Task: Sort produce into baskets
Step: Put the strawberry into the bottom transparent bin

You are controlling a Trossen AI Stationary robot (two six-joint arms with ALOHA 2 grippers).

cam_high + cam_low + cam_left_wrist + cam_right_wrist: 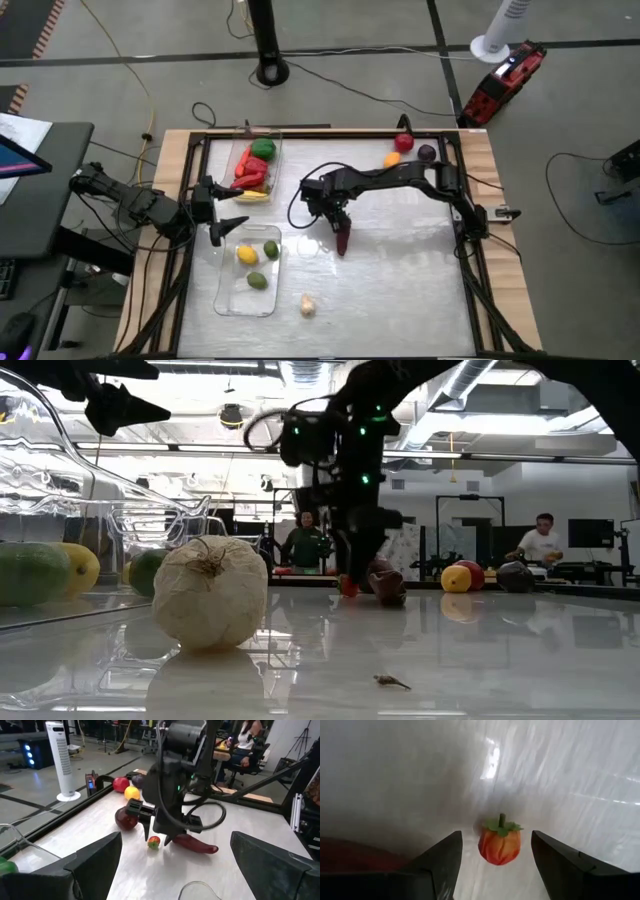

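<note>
Near the table's middle, my right gripper (495, 857) hangs with fingers spread on either side of a small orange-red toy fruit with a green stem (500, 842), not yet touching it. A dark red chili-shaped pepper (195, 844) lies just beside. If I close off-centre, I reckon the round fruit could roll away. My left gripper (222, 212) waits spread between the two clear plastic baskets (232, 300).

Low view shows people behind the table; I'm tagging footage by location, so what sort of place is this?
Probably a robotics lab or open workshop: exposed ceiling ducts, two people seated at desks with monitors, and a white tower fan on a cabled concrete floor.
</note>
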